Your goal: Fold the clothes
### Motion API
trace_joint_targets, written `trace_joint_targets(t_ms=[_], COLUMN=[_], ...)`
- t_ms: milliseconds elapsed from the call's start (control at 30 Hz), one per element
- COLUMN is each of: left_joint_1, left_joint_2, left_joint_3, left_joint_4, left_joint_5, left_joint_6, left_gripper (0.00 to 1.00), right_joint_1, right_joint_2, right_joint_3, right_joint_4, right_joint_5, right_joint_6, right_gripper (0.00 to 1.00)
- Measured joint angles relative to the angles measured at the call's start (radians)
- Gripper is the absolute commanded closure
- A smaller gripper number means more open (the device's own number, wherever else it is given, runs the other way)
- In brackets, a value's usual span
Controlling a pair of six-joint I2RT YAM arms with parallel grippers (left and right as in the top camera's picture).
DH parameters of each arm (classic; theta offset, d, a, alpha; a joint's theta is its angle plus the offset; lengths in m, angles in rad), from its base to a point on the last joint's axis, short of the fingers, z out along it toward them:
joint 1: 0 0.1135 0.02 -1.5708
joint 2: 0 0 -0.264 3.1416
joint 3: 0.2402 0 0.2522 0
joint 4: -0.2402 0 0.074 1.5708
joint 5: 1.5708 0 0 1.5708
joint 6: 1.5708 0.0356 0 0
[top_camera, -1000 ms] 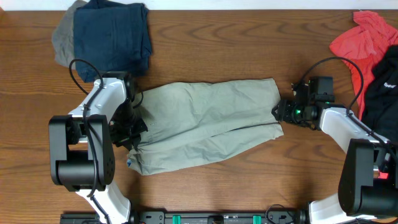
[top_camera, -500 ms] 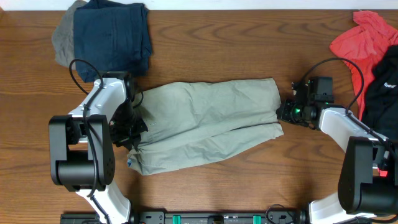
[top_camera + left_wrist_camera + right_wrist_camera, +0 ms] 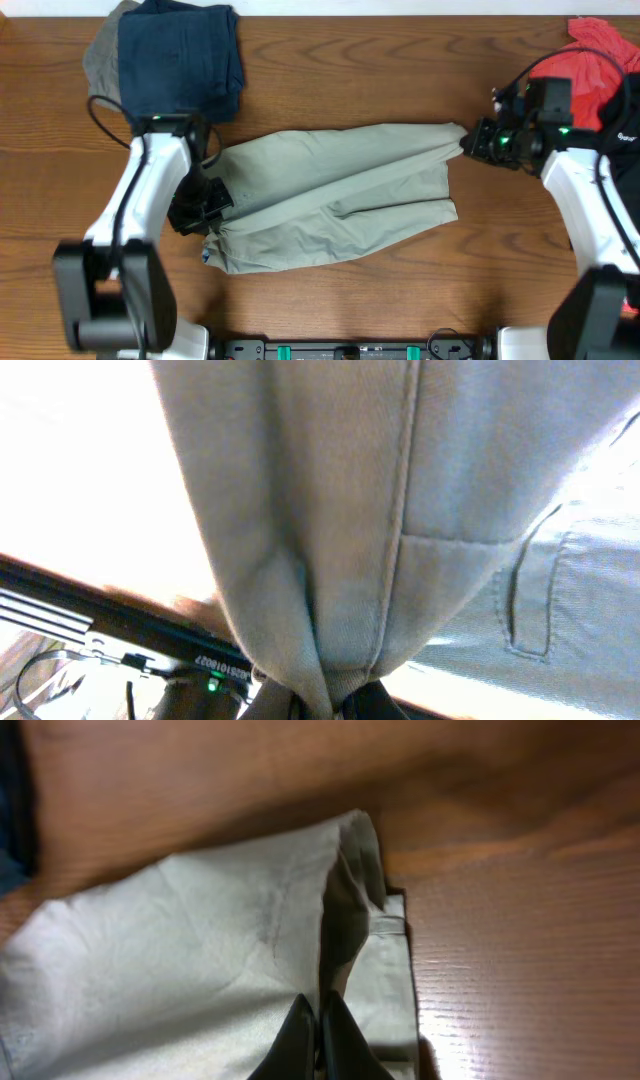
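The pale khaki-grey shorts [image 3: 330, 195] lie spread across the middle of the table, waistband to the left and leg ends to the right. My left gripper [image 3: 210, 203] is shut on the waistband end. In the left wrist view the cloth [image 3: 330, 510] bunches into the pinch of that gripper [image 3: 340, 705], with a belt loop and a pocket seam showing. My right gripper [image 3: 468, 145] is shut partway along the leg hem, which is pulled up toward the back right. The right wrist view shows its dark fingers [image 3: 319, 1025] closed on a fold of the shorts [image 3: 180, 940].
A dark navy folded garment [image 3: 180, 60] lies on a grey one [image 3: 98, 65] at the back left, close to the left arm. A red shirt [image 3: 585, 60] and a black garment [image 3: 620, 130] lie at the right edge behind the right arm.
My right gripper has shut on the leg hem and moved back and to the right, drawing that part out. The left arm has shifted with the waistband still in its grip.
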Motion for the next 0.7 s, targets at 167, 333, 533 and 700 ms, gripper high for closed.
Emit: trace_joint_targets(t_ms=[167, 333, 533, 700], left_joint_1=[0.000, 0.000, 0.000, 0.000], left_joint_2=[-0.087, -0.092, -0.092, -0.092], left_joint_3=[0.005, 0.005, 0.000, -0.002], left_joint_4=[-0.059, -0.095, -0.107, -0.109], left_joint_5=[-0.001, -0.001, -0.001, -0.004], left_joint_6=[0.000, 0.000, 0.000, 0.006], left_gripper=[0.93, 0.93, 0.92, 0.70], right_joint_1=[0.000, 0.000, 0.000, 0.014], right_joint_2=[-0.060, -0.062, -0.063, -0.063], right_joint_3=[0.026, 0.025, 0.025, 0.024], right_joint_4=[-0.126, -0.266, -0.398, -0.526], right_joint_5=[0.002, -0.005, -0.081, -0.105], right_joint_6=[-0.008, -0.022, -0.076, -0.126], right_gripper=[0.99, 0.99, 0.99, 0.99])
